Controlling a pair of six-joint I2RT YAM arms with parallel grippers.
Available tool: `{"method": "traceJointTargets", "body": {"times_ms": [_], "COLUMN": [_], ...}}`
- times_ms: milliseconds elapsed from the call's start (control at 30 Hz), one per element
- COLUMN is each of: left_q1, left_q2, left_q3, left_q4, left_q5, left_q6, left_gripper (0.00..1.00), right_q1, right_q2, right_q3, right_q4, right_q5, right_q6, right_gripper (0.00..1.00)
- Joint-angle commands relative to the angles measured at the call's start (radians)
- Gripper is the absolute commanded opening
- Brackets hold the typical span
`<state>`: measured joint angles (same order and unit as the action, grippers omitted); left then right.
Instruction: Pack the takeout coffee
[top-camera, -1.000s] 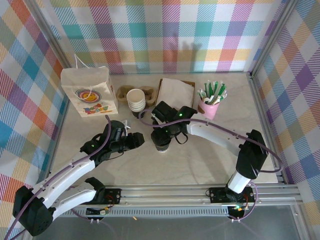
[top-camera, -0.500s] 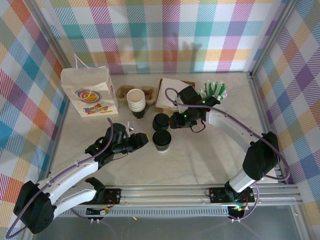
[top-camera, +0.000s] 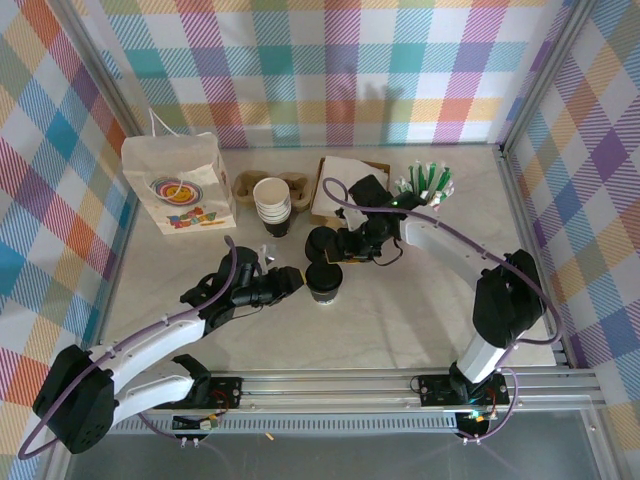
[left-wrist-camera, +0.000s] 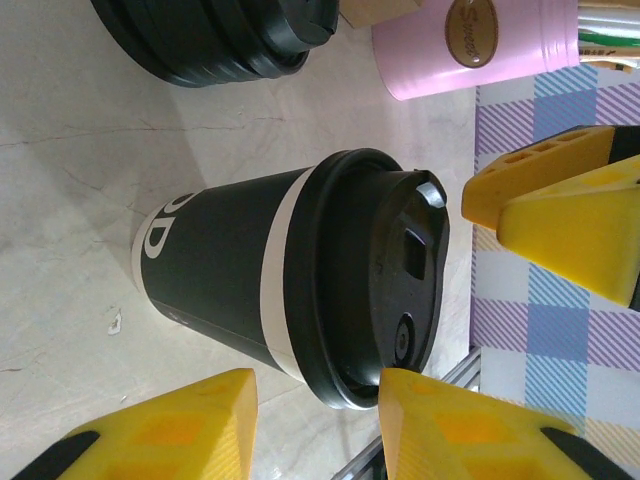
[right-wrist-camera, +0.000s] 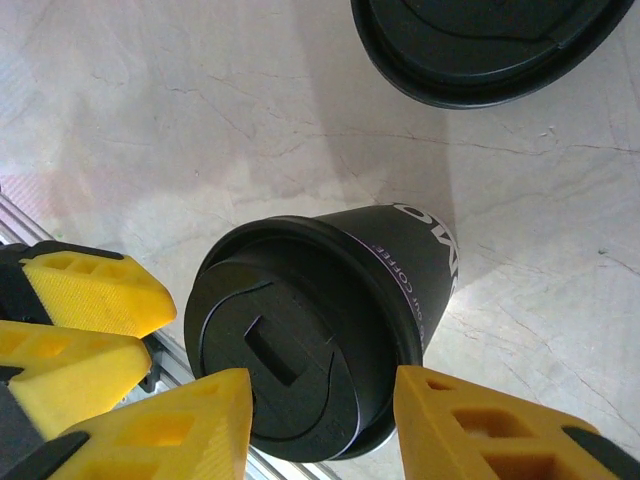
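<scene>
Coffee sits mid-table: the small dark paper takeout cup (top-camera: 323, 283) with a round black plastic lid stands upright on the pale marbled table (top-camera: 400, 320), just in front of a low stack of spare black lids (top-camera: 321, 240).

The left gripper (top-camera: 290, 281) is just beside the cup's left wall. In its wrist view the yellow fingers (left-wrist-camera: 160, 430) are part-way apart with nothing between them, and the cup (left-wrist-camera: 300, 280) lies just past the tips. The right gripper (top-camera: 338, 250) is above and behind the cup. Its jaws are also part-way apart and empty, and they frame the lid (right-wrist-camera: 290, 360) from above without, as far as I can tell, touching it.

I'd expect the cup to be light, with a thin wall that buckles under a hard pinch. Its glossy sleeve looks a bit slippery. The press-on lid could pop off if the cup were lifted by the lid alone. The wall just under the lid rim, near the pale band, looks like the stiffest place to grip.

Whether there is liquid inside can't be seen. The lettering on the wall is cut off. From overhead the right gripper's fingertips show beside the lid. The white paper bag (top-camera: 180, 185) with a printed picture stands well apart at the back left, and I can't make out whether its mouth is open.
</scene>
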<state>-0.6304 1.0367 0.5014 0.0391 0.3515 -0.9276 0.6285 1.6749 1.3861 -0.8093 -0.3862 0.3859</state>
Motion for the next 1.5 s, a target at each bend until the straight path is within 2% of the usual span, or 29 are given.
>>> {"method": "traceJointTargets", "body": {"times_ms": [0, 833, 1467], "left_q1": [-0.010, -0.027, -0.029], "left_q2": [0.011, 0.068, 0.087], "left_q3": [-0.015, -0.027, -0.047], "left_q4": [0.039, 0.081, 0.087], "left_q5": [0.015, 0.027, 0.023], "left_q6": [-0.014, -0.028, -0.032], "left_gripper": [0.37, 0.33, 0.31], "right_q1": [0.003, 0.002, 0.002], "right_q2": [0.011, 0.056, 0.078], "right_q3": [-0.003, -0.048, -0.055], "right_q4": [0.004, 0.025, 0.009], "right_q5": [-0.042, -0.118, -0.127], "right_q6": [0.016, 0.047, 0.039], "right_gripper": [0.44, 0.46, 0.47]}}
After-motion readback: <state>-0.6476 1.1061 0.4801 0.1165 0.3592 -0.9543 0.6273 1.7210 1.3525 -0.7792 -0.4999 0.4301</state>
